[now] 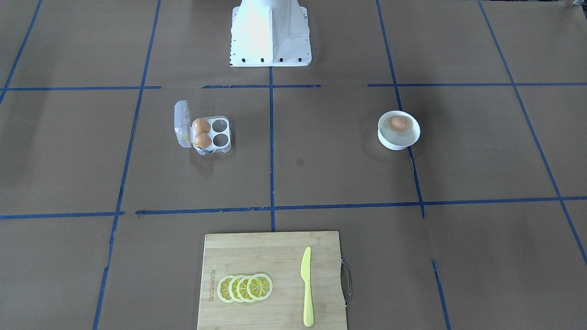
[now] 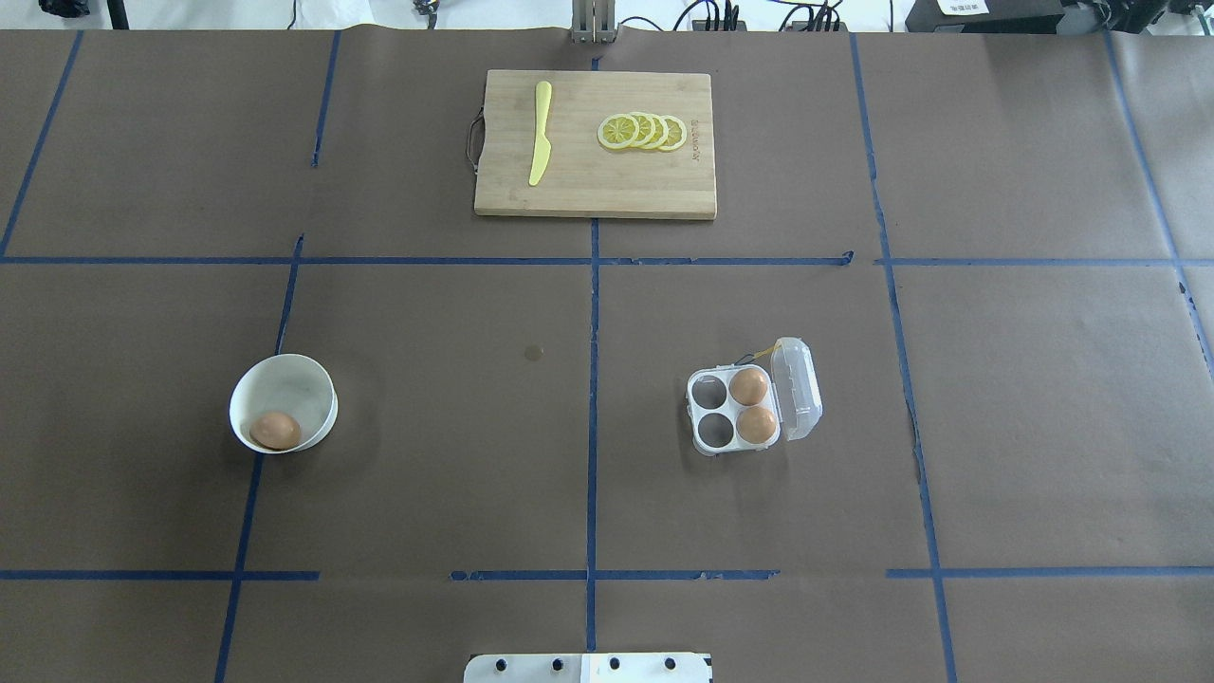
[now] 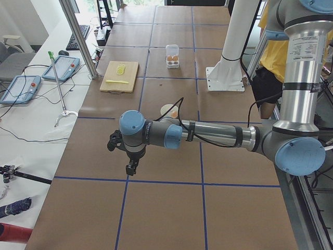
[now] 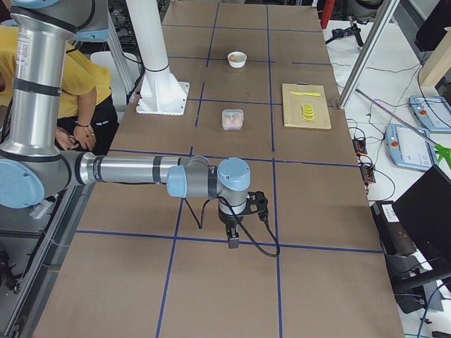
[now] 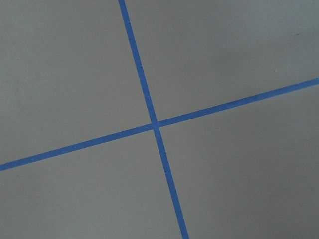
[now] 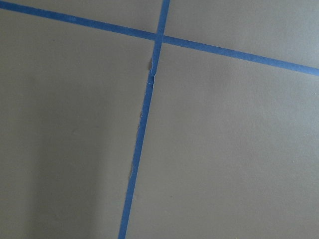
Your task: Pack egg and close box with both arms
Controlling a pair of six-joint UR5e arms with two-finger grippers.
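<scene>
The egg (image 2: pixel 275 430) lies on its side in the white bowl (image 2: pixel 285 382), inward of the left gripper (image 3: pixel 130 167), the nearer 1. The open egg case (image 2: pixel 735 410), 2 cells empty, sits toward the right gripper (image 4: pixel 233 239). Whether the grippers are open or shut, I cannot tell.

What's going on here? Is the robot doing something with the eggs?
Nothing is being handled yet. One egg lies in the white bowl. The box stands open with two other eggs in it and two cells empty. The left end effector and the right end effector hang over bare table, far from the eggs. Whether they are open or shut, I cannot tell.
</scene>
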